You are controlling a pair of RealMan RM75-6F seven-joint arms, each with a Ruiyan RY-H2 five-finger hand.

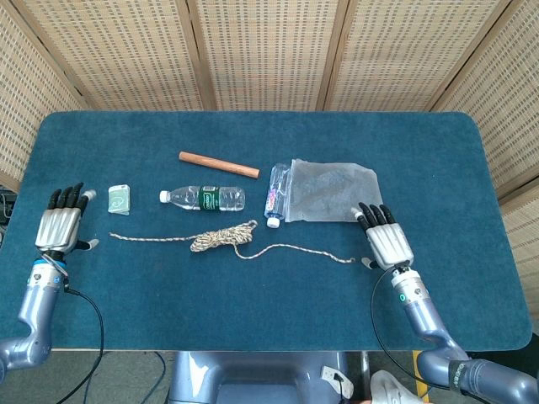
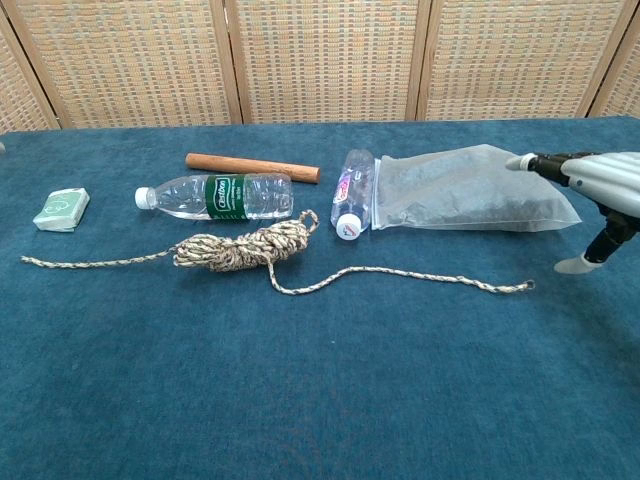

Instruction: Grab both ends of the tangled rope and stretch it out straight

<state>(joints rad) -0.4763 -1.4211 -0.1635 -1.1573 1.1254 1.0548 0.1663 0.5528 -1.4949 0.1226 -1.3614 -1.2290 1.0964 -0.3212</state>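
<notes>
A speckled beige braided rope (image 1: 226, 239) lies slack on the blue felt-like table (image 1: 253, 311), near the middle: a loose bunched coil sits just in front of the bottle, one thin tail runs left toward the left hand, and the other wavers right, ending in a small loop just short of the right hand. Neither end is held. The left hand (image 1: 60, 225) hovers over the far left edge of the table, metal back up, dark fingers extended and apart, holding nothing. The right hand (image 1: 384, 240) sits at the near corner of the bag, fingers likewise stretched out and empty; the chest view shows its thumb reaching down toward the cloth. Beyond the rope lie a clear plastic water bottle (image 1: 204, 199) with a green label on its side, a smooth reddish-brown wooden rod (image 1: 219, 164), a smaller bottle (image 1: 276, 195) with a white cap, a crinkled translucent plastic bag (image 1: 333, 191), and a small pale green square packet (image 1: 119, 198) at the left.
</notes>
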